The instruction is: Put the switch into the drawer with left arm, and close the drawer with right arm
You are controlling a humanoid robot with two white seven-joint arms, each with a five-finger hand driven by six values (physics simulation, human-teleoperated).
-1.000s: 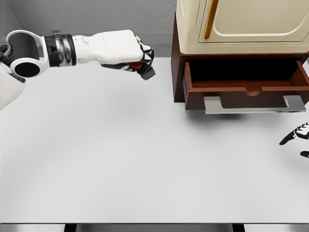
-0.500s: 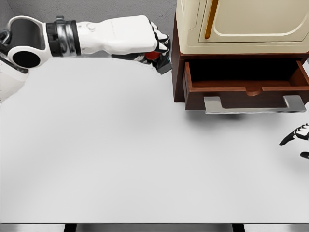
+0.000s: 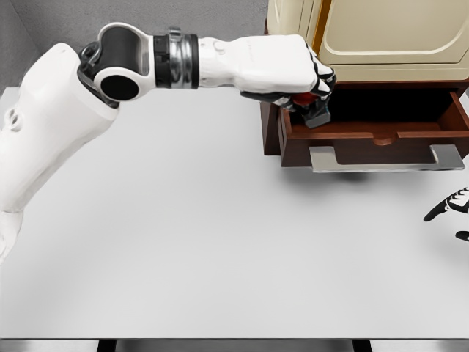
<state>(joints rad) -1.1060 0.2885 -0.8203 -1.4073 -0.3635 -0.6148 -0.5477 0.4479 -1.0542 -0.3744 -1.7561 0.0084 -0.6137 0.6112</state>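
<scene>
Step in hand: transport, w/ the drop-off coming up. The left hand [image 3: 311,84] is clenched around the switch [image 3: 316,114], a small dark grey block w/ a bit of red showing between the fingers. Hand and switch sit at the left end of the open drawer [image 3: 374,132], the switch hanging at or just over the front-left part of the cavity. Whether it is fully past the drawer's front wall can't be told from this angle.

The drawer is pulled out from a brown cabinet [image 3: 270,117] that stands at the back right of the white surface [image 3: 183,235]; a cream appliance [image 3: 381,37] sits on top of the cabinet. The drawer's metal handle [image 3: 385,158] runs along its front, nothing touching it.

The right hand [image 3: 448,209] shows only as dark fingertips at the right edge of the head view, low and near the surface, well apart from the handle. Its fingers look spread, holding nothing.

Next move, as a judgement: the left hand likely needs to go a bit deeper & lower into the cavity, then let go so the switch lands on the drawer floor, not on the rim. After that the left arm must clear out before the right hand pushes the drawer front shut, or it risks getting pinched.
</scene>
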